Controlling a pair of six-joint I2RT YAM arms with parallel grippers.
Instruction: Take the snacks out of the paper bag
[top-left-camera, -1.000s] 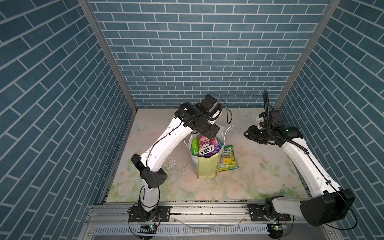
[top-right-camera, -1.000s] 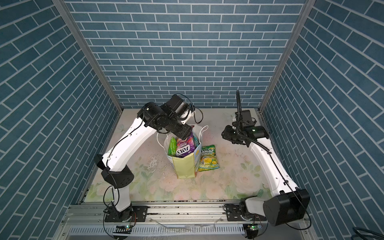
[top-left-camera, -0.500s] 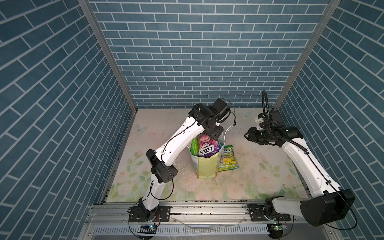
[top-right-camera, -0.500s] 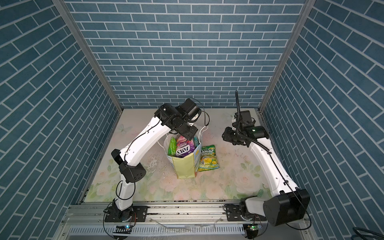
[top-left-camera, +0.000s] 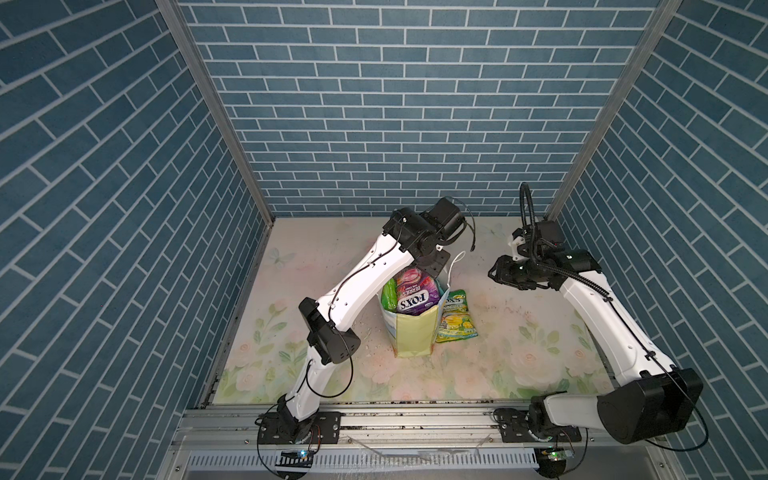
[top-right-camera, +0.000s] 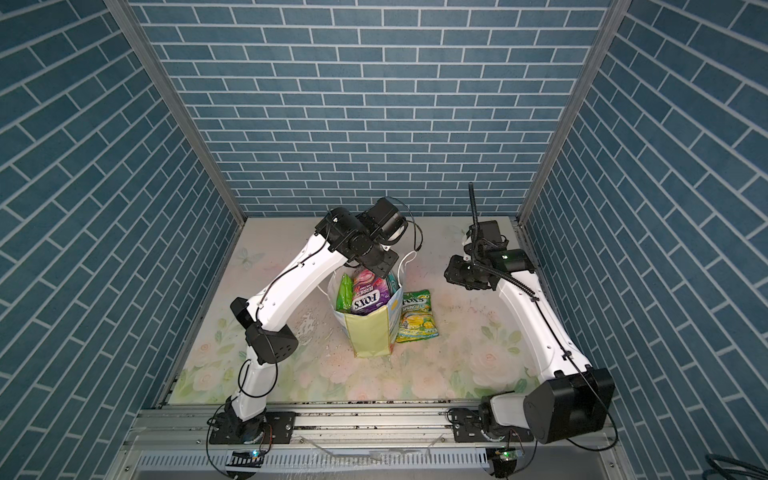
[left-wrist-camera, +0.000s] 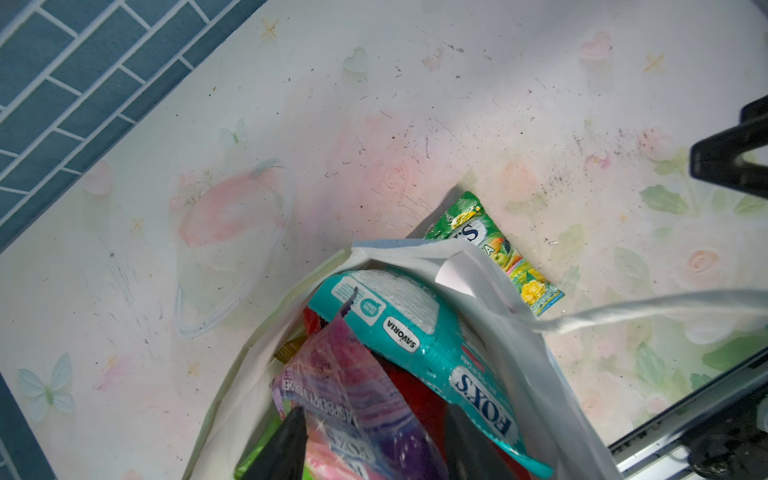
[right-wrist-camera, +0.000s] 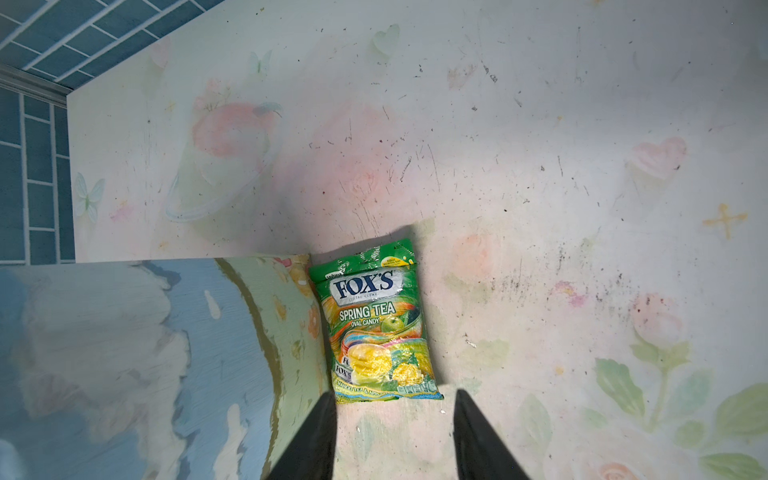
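Paper bag (top-left-camera: 411, 332) is seen upright at the middle of the counter (top-left-camera: 519, 365), mouth open. Purple FOX'S pack (top-left-camera: 415, 297) and green chip bag (top-left-camera: 388, 293) are stuck out of its top. A teal FOX'S pack (left-wrist-camera: 415, 332) is shown wedged beside them in the left wrist view. Yellow-green FOX'S pack (top-left-camera: 455, 318) is laid flat on the counter at the bag's 3 o'clock, against its side. Left hand (left-wrist-camera: 374, 409) is placed in the bag mouth at 12 o'clock, fingers set either side of the purple pack; closing, not yet clenched. Right hand (top-left-camera: 505, 272) is held at 2 o'clock, well apart, released, nothing between its fingers.
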